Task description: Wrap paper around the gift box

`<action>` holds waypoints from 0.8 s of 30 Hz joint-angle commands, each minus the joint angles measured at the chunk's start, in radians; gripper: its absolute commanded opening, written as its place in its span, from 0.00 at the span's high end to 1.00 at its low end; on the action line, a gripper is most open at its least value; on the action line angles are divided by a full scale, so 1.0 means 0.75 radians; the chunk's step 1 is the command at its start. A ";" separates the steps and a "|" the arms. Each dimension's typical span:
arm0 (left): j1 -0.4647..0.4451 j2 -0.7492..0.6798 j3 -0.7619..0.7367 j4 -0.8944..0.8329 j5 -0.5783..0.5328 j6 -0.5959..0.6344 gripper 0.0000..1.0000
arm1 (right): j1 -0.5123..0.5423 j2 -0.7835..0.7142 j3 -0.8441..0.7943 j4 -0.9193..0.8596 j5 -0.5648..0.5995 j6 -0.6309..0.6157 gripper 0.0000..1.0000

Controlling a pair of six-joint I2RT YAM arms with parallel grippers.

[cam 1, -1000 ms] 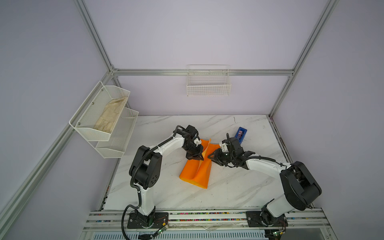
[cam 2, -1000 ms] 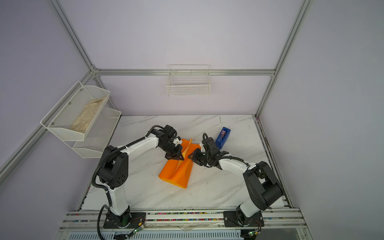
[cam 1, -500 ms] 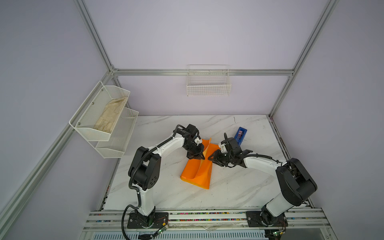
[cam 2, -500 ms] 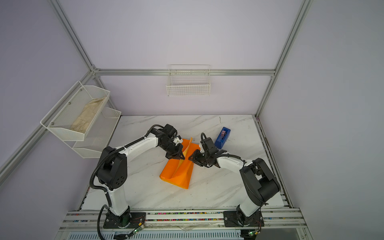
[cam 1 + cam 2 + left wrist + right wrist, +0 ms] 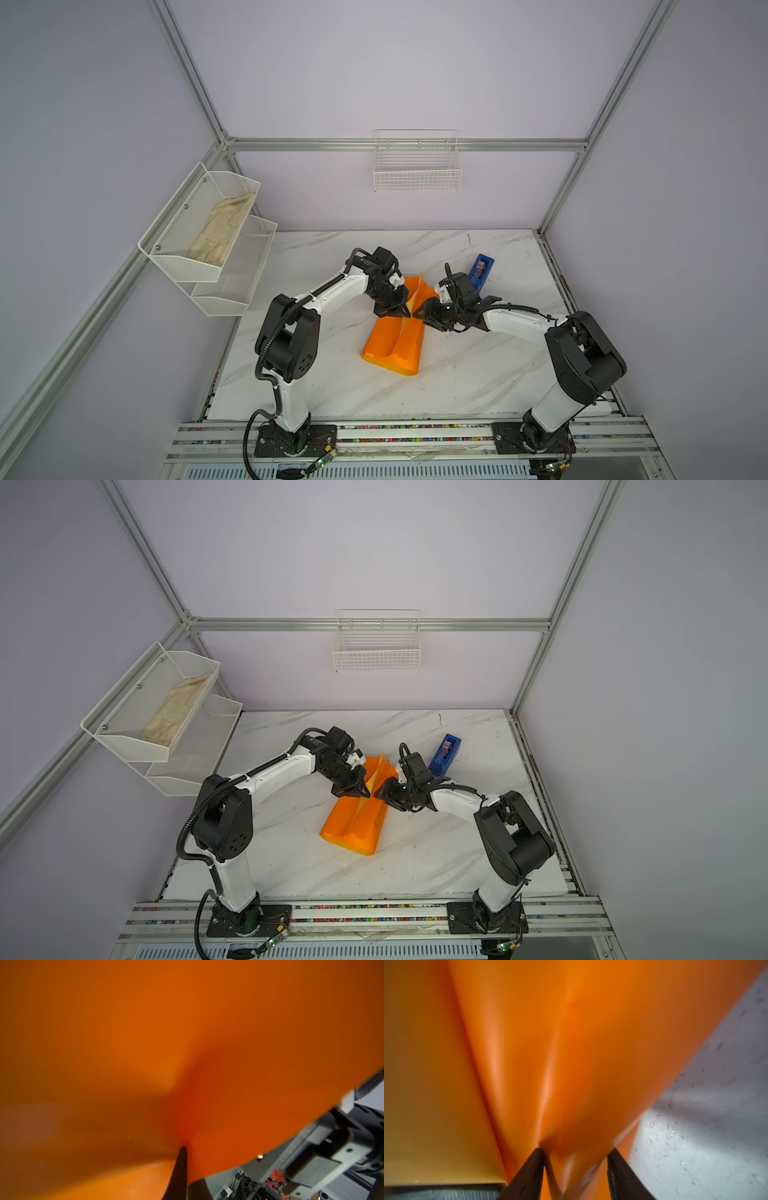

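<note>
Obs: right gripper jaws have parted over the last second and now stand spread astride the raised fold of the paper. Left gripper stays pressed together, pinching that fold. Judged: handover to the left. Box not visible, presumably under the paper

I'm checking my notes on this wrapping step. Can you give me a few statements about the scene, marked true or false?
1. The left gripper is shut on the paper. True.
2. The right gripper has its jaws pressed together. False: they stand apart, with paper between them.
3. The tape dispenser lies on the paper. False: it sits on the table, apart from the paper.
4. A beige cloth lies in the upper tier of the rack. True.
</note>
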 commanded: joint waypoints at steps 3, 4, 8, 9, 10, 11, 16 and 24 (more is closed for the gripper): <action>-0.042 0.031 -0.020 0.080 0.100 -0.017 1.00 | 0.011 0.009 -0.008 -0.118 0.075 -0.025 0.46; -0.040 0.039 -0.040 0.088 0.096 -0.014 1.00 | 0.011 -0.013 -0.003 -0.129 0.082 -0.023 0.44; -0.038 0.066 -0.098 0.115 0.084 -0.013 1.00 | 0.007 -0.099 0.017 -0.169 0.112 0.011 0.37; -0.036 0.070 -0.110 0.125 0.079 -0.015 1.00 | 0.003 -0.122 0.017 -0.178 0.122 0.020 0.37; -0.033 0.075 -0.121 0.130 0.080 -0.018 1.00 | -0.005 -0.149 0.015 -0.190 0.129 0.027 0.37; -0.032 0.079 -0.129 0.135 0.080 -0.018 1.00 | -0.011 -0.171 0.009 -0.200 0.136 0.030 0.37; -0.027 0.078 -0.146 0.164 0.090 -0.035 0.99 | -0.048 -0.288 -0.029 -0.254 0.167 0.037 0.38; -0.024 0.070 -0.153 0.199 0.117 -0.061 0.98 | -0.050 -0.258 -0.099 -0.210 0.105 0.008 0.48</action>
